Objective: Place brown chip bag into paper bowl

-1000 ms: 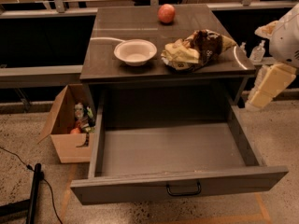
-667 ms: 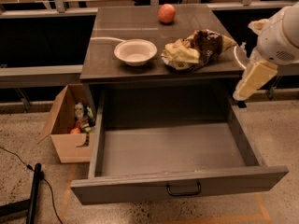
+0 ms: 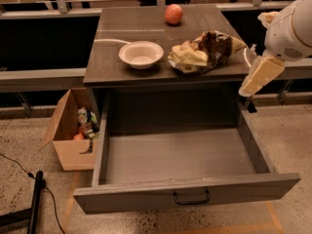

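Nearest, across the bottom of the frame, an open drawer (image 3: 175, 155) is standing pulled out from under the counter (image 3: 136, 26), and nothing is showing inside it. At the lower left a cardboard box (image 3: 68, 140) is sitting on the floor beside the drawer, holding a few small items too unclear to name.

At the right edge of the frame, the end effector (image 3: 252, 82) is hanging off the counter's right side, pointing down and to the left, with its tip showing just below the counter's front corner. It is carrying nothing and is apart from everything on the counter (whether it is apart or together I cannot tell).

Farther back, on the counter top, the paper bowl (image 3: 141, 54) is sitting upright and empty, left of centre. The brown chip bag (image 3: 204, 51) is lying crumpled just to the right of the bowl, close beside it but outside it, near the counter's right front corner. Beyond both, near the counter's far edge, a red-orange fruit (image 3: 173, 14) is resting well apart from them.

As I judge it, the task is barely starting: the bag is not yet grasped, and reaching it, lifting it, carrying it left and lowering it into the bowl are all remaining. Since the bag is looking wider than the bowl, it will likely be sitting across the rim.
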{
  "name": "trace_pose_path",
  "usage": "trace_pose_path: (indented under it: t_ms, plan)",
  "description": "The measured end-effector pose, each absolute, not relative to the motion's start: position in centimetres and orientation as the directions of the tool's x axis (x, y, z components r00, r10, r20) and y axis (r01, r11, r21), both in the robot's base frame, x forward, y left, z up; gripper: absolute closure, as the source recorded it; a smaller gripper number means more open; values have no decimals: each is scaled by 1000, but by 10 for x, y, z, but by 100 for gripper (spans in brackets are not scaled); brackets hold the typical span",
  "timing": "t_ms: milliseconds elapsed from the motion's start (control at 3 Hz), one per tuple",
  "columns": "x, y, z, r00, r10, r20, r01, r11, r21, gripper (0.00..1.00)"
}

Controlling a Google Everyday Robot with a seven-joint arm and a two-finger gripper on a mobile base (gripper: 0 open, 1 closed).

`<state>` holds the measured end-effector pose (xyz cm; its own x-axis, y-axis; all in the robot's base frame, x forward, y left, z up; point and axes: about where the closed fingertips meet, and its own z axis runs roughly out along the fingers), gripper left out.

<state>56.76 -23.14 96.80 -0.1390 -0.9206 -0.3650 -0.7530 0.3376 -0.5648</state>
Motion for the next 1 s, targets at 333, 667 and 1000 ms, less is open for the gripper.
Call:
trace_pose_path:
  t_ms: [333, 667, 1000]
  plan:
    - [577, -226, 966, -109, -916, -387, -731, 338, -593, 0]
    - [613, -211, 956, -30, -902, -430, -678, 334, -655, 0]
    - [641, -200, 941, 0, -884, -468, -661, 351, -663, 0]
